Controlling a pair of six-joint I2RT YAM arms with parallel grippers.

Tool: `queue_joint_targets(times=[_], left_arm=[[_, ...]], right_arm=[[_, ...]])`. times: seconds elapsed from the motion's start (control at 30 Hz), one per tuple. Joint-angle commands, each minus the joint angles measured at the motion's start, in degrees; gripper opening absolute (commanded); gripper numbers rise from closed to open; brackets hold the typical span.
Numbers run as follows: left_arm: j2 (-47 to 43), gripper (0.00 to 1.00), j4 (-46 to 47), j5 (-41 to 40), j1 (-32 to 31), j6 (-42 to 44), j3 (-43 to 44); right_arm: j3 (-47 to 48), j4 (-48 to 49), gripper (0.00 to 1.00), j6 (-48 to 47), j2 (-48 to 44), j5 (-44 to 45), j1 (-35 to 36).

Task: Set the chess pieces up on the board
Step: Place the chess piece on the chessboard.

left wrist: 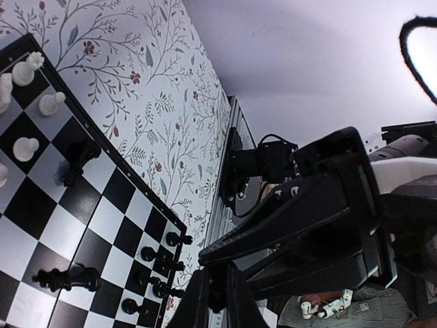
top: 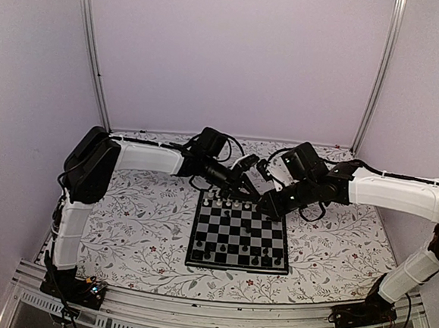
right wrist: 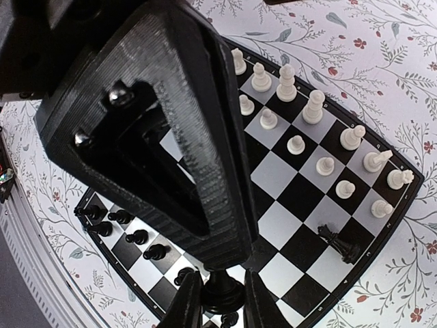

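Note:
The board [top: 237,235] lies in the middle of the floral cover. White chess pieces [top: 228,204] fill its far two rows, and black ones [top: 237,255] stand along its near edge. Both grippers meet above the far right part of the board. My right gripper [right wrist: 220,302] is opening around the round base of a black piece [right wrist: 222,292]. My left gripper [left wrist: 217,301] is shut on the top of that same black piece [left wrist: 214,296]. In the top view the left gripper [top: 252,192] and the right gripper [top: 262,206] touch tip to tip, and the piece is hidden there.
One black piece [right wrist: 339,242] lies tipped over near the board's right edge, beside the white pawns [right wrist: 326,165]. Another black piece [left wrist: 68,279] lies on its side near the black rows [left wrist: 157,258]. The floral cover [top: 139,218] surrounds the board, and the rail [top: 207,315] runs along the near edge.

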Motion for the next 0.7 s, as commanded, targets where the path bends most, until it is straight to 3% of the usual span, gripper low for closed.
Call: queue_joint_targets(times=[0.0, 0.23, 0.37, 0.67], left_arm=[[0.5, 0.06, 1.9, 1.6, -0.3, -0.1, 1.0], [-1.1, 0.07, -2.8, -0.9, 1.0, 3.1, 1.1], [-1.6, 0.09, -11.1, -4.1, 1.5, 9.4, 2.5], [-8.2, 0.09, -28.1, -19.3, -0.2, 26.3, 0.6]], right_arm=[[2.2, 1.4, 0.23, 0.5, 1.5, 1.3, 0.3], [2.0, -1.4, 0.40, 1.1, -0.8, 0.9, 0.3], [0.6, -4.1, 0.47, 1.5, -5.6, 0.4, 0.3], [-6.4, -6.0, 0.53, 4.2, -15.9, 2.0, -1.4]])
